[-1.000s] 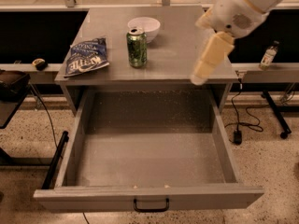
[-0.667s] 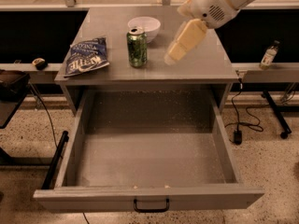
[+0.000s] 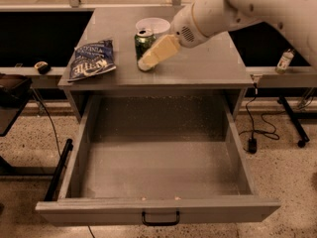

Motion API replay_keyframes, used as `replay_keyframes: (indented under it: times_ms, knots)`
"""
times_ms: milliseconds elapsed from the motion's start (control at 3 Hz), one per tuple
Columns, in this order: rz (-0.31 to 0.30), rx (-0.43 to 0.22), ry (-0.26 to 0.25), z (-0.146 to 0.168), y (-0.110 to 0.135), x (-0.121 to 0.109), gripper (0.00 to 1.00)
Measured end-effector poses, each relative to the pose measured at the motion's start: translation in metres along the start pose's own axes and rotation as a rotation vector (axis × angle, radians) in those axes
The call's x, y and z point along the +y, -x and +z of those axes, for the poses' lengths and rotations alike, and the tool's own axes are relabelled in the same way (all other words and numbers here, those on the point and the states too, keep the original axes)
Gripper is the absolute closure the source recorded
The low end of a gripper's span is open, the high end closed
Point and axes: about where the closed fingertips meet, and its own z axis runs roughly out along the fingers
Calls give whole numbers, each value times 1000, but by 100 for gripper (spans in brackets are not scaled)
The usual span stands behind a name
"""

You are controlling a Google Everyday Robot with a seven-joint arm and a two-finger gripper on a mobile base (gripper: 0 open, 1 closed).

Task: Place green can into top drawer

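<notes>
The green can (image 3: 143, 42) stands upright on the grey cabinet top (image 3: 208, 63), in front of a white bowl (image 3: 152, 24). My gripper (image 3: 150, 58) reaches in from the upper right, its cream-coloured fingers (image 3: 159, 51) above the can's height, between it and the camera, and covering its lower part from view. The top drawer (image 3: 158, 209) is pulled wide open below the cabinet top, with a small black handle at its front centre and nothing inside.
A blue chip bag (image 3: 92, 59) lies on the left of the cabinet top. A small bottle (image 3: 283, 62) stands on a ledge to the right. A black cable and plug (image 3: 252, 144) lie on the floor at the right.
My arm has swung left from the right side of the cabinet top, bringing the gripper in front of the green can in the view, but higher up and not touching it. The can, bowl and bag have not moved.
</notes>
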Motion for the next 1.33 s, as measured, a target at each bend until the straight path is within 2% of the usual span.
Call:
replay_keyframes:
  times_ms: [333, 667, 1000, 1333]
  knots:
    - [43, -77, -47, 34, 16, 3, 0]
    - [46, -181, -120, 52, 45, -9, 0]
    - [49, -242, -165, 73, 66, -27, 0]
    - [85, -260, -141, 96, 66, -33, 0]
